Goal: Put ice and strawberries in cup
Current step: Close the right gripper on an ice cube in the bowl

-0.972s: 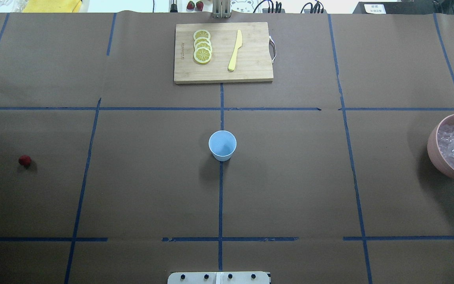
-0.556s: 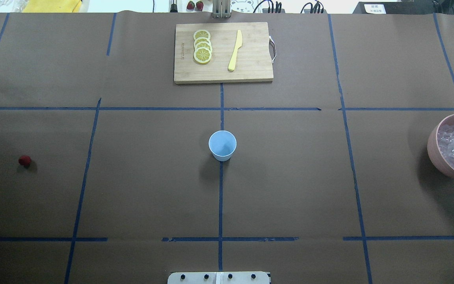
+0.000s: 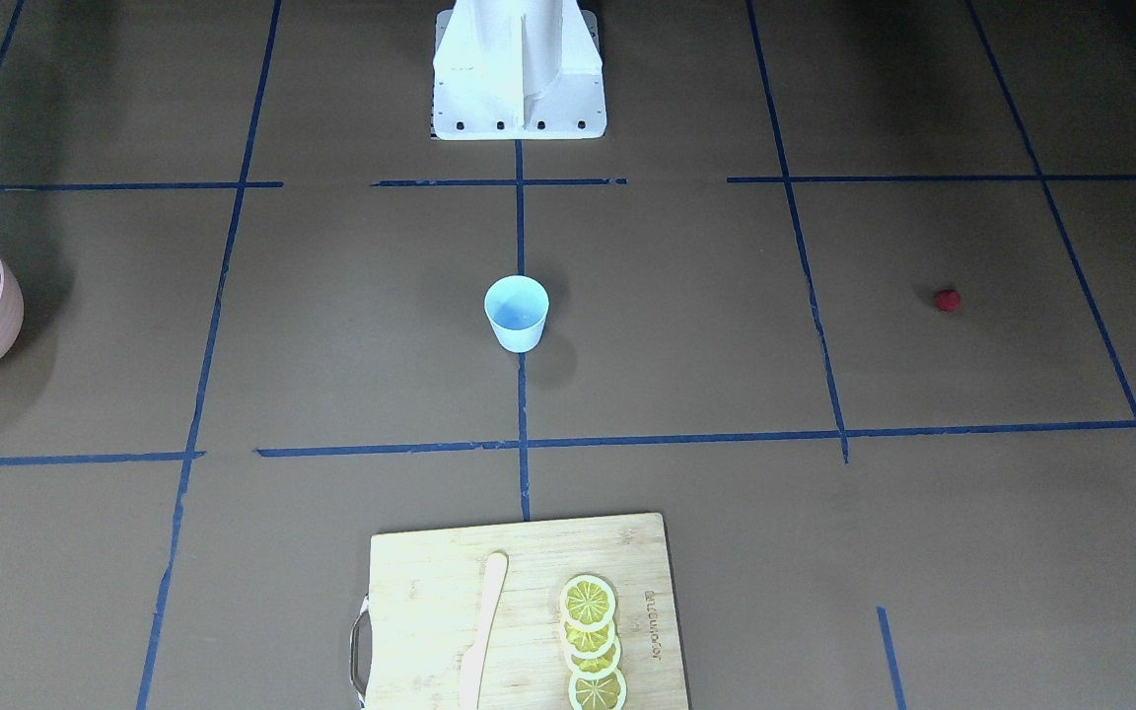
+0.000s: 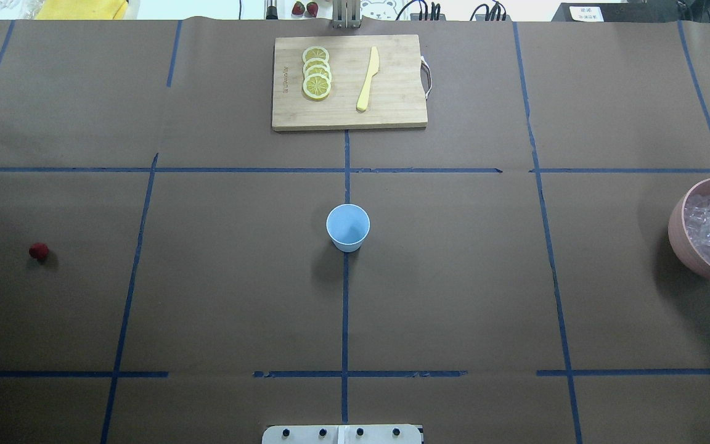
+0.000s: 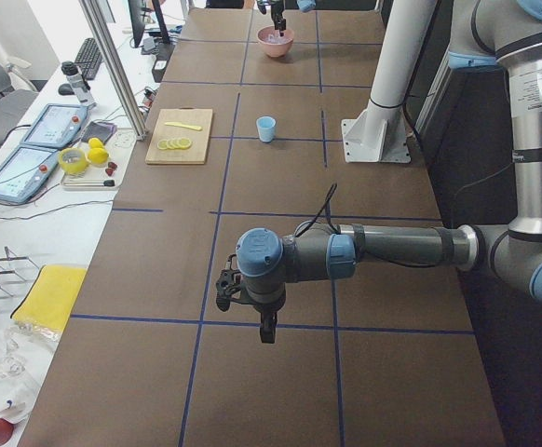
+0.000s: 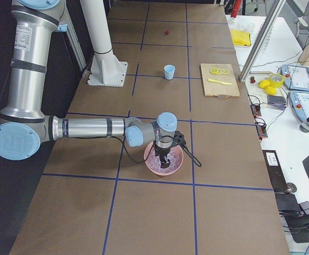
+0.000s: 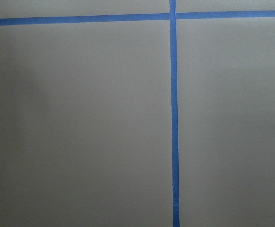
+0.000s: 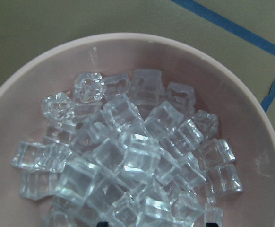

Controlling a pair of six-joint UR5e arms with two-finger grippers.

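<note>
Your right pincer (image 6: 165, 161) is down in the pink bowl (image 4: 675, 243) of ice (image 8: 128, 156) at the right edge of the table (image 4: 453, 296). Your left pincer (image 5: 265, 328) hangs over bare table. You cannot tell how wide the left one is; the right one is part open, and neither holds anything. The cup (image 4: 349, 242) stands mid-table, with open room all round. The strawberry (image 4: 38, 250) lies far left. The board (image 4: 392, 92) hugs the far edge.

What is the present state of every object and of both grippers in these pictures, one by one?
cup: upright, empty.
strawberry: loose on the table, far from the cup.
ice: heaped in the pink bowl.
pink bowl: upright, filled with ice.
lemon slices: overlapping row on the cutting board.
knife: flat on the cutting board.
left gripper: above bare table; open or shut unclear.
right gripper: over the ice; part open.
</note>
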